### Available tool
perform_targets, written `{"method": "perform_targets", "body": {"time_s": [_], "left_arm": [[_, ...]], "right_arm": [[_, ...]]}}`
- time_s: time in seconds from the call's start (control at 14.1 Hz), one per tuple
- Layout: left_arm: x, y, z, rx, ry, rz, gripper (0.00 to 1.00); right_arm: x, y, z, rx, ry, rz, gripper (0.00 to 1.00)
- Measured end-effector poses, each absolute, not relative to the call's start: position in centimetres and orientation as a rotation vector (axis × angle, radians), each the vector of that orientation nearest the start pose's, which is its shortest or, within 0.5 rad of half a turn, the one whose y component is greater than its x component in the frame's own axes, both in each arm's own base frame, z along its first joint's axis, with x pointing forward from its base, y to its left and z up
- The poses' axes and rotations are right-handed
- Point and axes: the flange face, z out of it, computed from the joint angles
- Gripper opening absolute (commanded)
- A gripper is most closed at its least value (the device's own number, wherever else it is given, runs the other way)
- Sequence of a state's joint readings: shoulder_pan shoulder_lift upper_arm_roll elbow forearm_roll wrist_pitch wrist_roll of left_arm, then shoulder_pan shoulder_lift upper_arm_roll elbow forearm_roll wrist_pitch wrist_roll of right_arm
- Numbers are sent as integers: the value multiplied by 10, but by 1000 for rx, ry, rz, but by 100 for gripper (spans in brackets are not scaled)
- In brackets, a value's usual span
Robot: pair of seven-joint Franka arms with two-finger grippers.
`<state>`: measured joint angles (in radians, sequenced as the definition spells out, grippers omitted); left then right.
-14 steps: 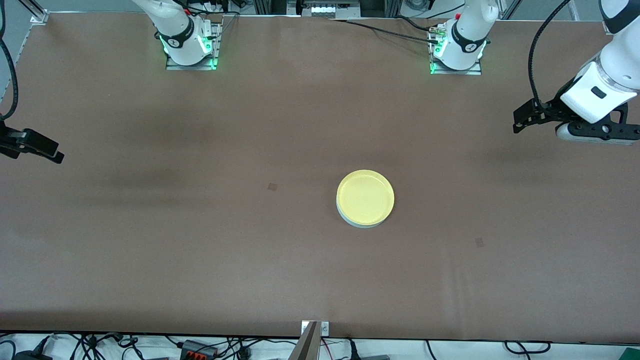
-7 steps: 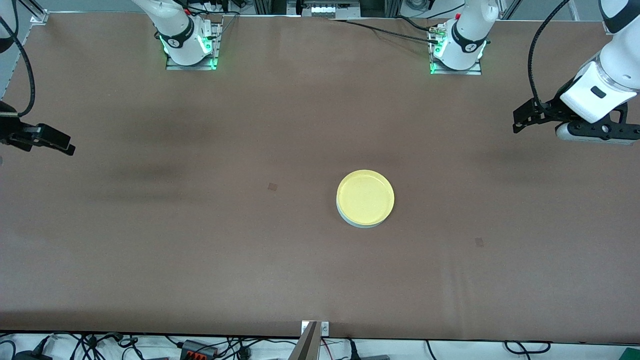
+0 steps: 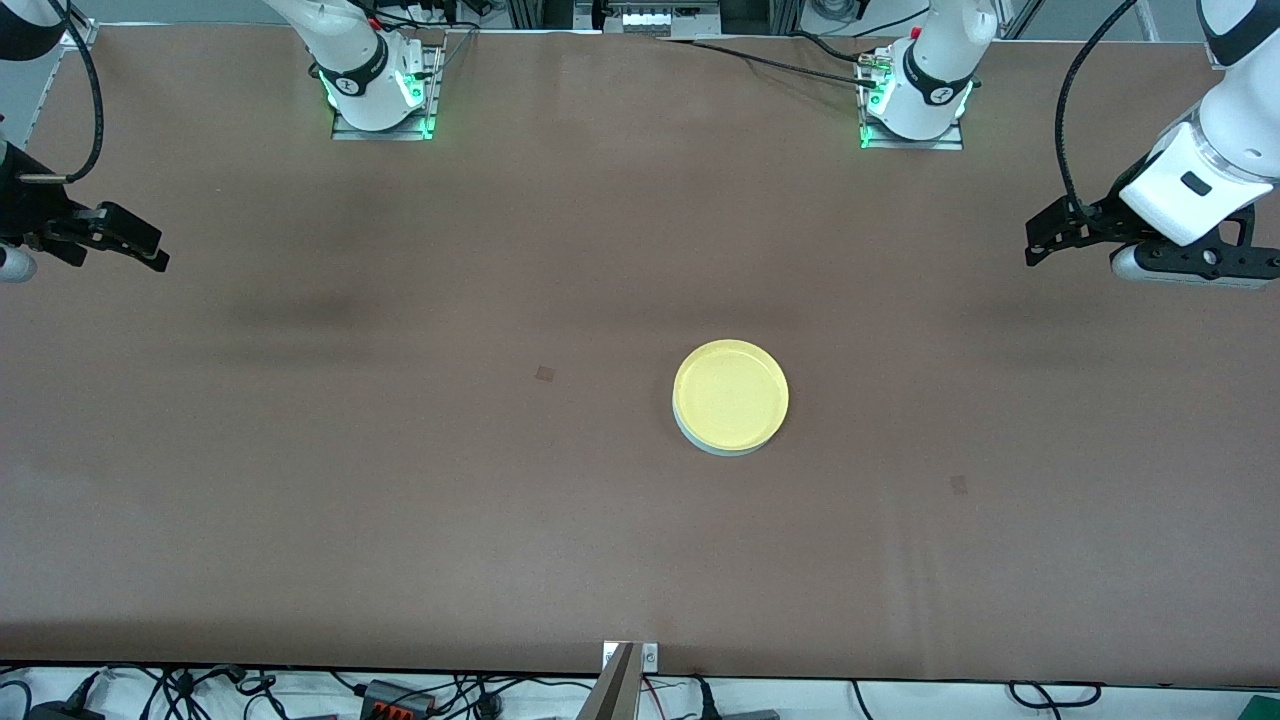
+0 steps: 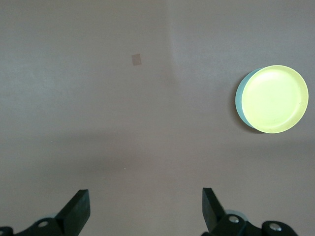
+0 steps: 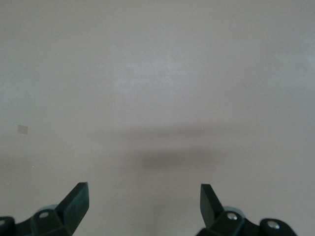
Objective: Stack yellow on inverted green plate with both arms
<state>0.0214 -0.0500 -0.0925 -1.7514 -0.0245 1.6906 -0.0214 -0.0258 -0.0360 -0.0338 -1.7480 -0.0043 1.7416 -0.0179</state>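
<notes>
The yellow plate (image 3: 731,394) is seen stacked on the green plate (image 3: 700,441) near the table's (image 3: 400,480) middle. The left gripper (image 4: 145,209) is held spread wide, empty, over the left arm's end. The right gripper (image 5: 144,204) is likewise held wide, empty, over the right arm's end.

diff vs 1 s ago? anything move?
Only the right gripper: empty, fingers open, it has shifted toward the bases and slightly inward over the right arm's end of the table. Left gripper, yellow plate and green plate under it are unchanged.
</notes>
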Motion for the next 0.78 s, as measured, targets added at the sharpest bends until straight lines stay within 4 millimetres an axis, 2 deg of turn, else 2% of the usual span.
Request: {"method": "perform_targets", "body": {"time_s": [0.78], "left_arm": [[543,-42,577,-3160,74,17,100]], "right_arm": [[557,-32,577,-3145,54,-75,100]]}}
